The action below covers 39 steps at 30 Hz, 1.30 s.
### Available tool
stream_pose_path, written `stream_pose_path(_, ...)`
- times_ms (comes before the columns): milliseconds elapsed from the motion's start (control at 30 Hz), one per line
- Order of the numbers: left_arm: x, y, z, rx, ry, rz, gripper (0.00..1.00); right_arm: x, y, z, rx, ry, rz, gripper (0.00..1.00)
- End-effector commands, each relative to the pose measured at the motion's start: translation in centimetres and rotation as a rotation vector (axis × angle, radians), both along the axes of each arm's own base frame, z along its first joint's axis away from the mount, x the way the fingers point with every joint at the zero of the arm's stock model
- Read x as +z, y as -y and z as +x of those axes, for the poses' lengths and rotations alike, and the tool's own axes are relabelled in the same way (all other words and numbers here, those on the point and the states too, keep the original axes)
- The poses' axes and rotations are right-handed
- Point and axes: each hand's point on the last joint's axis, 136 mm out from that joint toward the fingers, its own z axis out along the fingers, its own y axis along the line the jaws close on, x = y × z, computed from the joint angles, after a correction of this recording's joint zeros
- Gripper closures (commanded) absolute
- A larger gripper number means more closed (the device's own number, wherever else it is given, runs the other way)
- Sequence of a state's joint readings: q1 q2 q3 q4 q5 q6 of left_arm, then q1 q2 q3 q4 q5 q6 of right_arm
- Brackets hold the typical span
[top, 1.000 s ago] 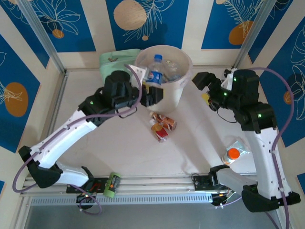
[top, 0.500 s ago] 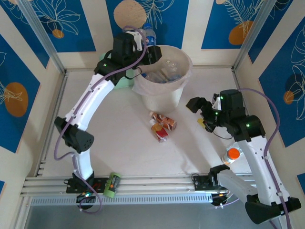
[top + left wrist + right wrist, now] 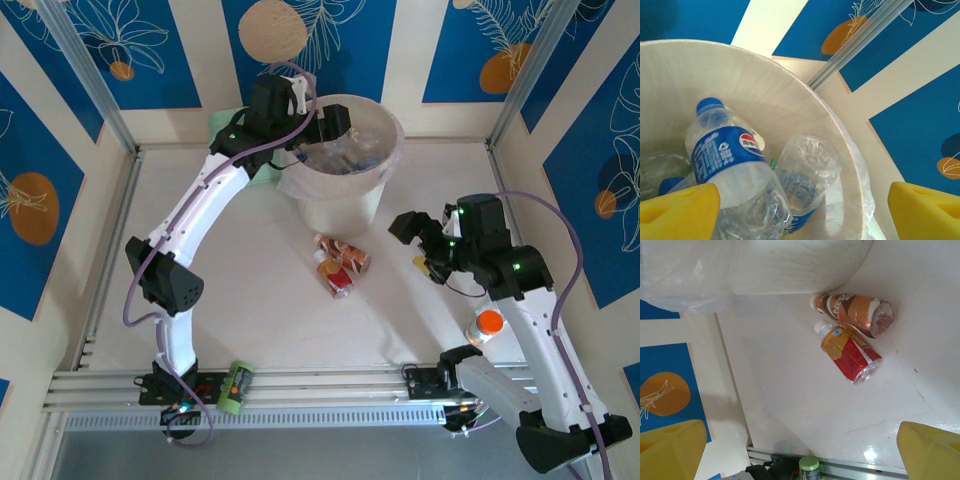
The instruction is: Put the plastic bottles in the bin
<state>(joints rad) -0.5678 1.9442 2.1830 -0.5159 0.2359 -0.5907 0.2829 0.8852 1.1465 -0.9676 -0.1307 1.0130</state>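
Seen from above, the round cream-coloured bin lined with a translucent white bag (image 3: pixel 345 195) stands at the far side of the white worktop (image 3: pixel 250 290), with clear plastic bottles inside it. The left end effector (image 3: pixel 336 124) hangs over the bin's rim. The right end effector (image 3: pixel 412 232) hovers above the worktop, right of two red and brown labelled bottles (image 3: pixel 340 265) that lie touching each other just in front of the bin. An orange-capped bottle (image 3: pixel 487 324) rests near the right arm's base. In the left wrist view, the left end effector (image 3: pixel 800 215) is spread wide and released, gripping nothing. Below it a clear bottle with a blue label and blue cap (image 3: pixel 727 165) lies in the bin beside a crumpled clear bottle (image 3: pixel 807 175). In the right wrist view, the right end effector (image 3: pixel 800 450) gapes fully and is empty, well apart from both labelled bottles.
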Motion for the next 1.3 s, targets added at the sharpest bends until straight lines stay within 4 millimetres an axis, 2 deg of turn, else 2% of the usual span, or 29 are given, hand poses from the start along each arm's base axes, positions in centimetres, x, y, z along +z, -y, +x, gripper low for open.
stream_pose_path(0, 4.0, -0.3, -1.6, -0.024, 0.079, -0.056, 0.13, -0.9, -0.2, -0.8, 0.026, -0.020, -0.026, 0.02)
stream_pose_path(167, 6.1, -2.7, -3.4, 0.033, 0.117, -0.044, 0.13, -1.5, -0.5, -1.0, 0.047, -0.021, -0.061, 0.02)
stream_pose_path(233, 6.2, -4.4, -4.4, 0.085, 0.123, -0.033, 0.14, -1.8, -0.7, -0.9, 0.059, -0.016, -0.074, 0.02)
stream_pose_path(300, 5.4, -6.3, -5.6, 0.140, 0.112, -0.027, 0.15, -2.5, -1.1, -0.9, 0.078, -0.015, -0.091, 0.02)
stream_pose_path(367, 3.8, -8.3, -7.0, 0.186, 0.088, -0.026, 0.17, -3.5, -1.6, -0.9, 0.103, -0.016, -0.118, 0.03)
stream_pose_path(533, -2.1, -13.5, -11.4, 0.283, -0.044, -0.052, 0.19, -6.5, -4.1, -1.1, 0.195, -0.003, -0.203, 0.05)
stream_pose_path(667, -7.3, -16.1, -14.4, 0.323, -0.157, -0.030, 0.20, -8.8, -6.0, -0.9, 0.254, -0.001, -0.263, 0.08)
stream_pose_path(733, -9.3, -16.8, -15.6, 0.330, -0.208, -0.032, 0.20, -9.9, -7.1, -0.7, 0.283, -0.002, -0.284, 0.11)
stream_pose_path(867, -11.1, -17.3, -16.8, 0.341, -0.249, -0.061, 0.21, -11.6, -8.7, -0.2, 0.334, -0.011, -0.346, 0.15)
stream_pose_path(1067, -12.9, -17.0, -16.9, 0.347, -0.303, -0.094, 0.23, -13.7, -9.9, 1.0, 0.403, -0.025, -0.465, 0.17)
stream_pose_path(1267, -14.2, -17.1, -16.8, 0.370, -0.333, -0.105, 0.24, -15.2, -11.1, 1.2, 0.502, -0.006, -0.619, 0.17)
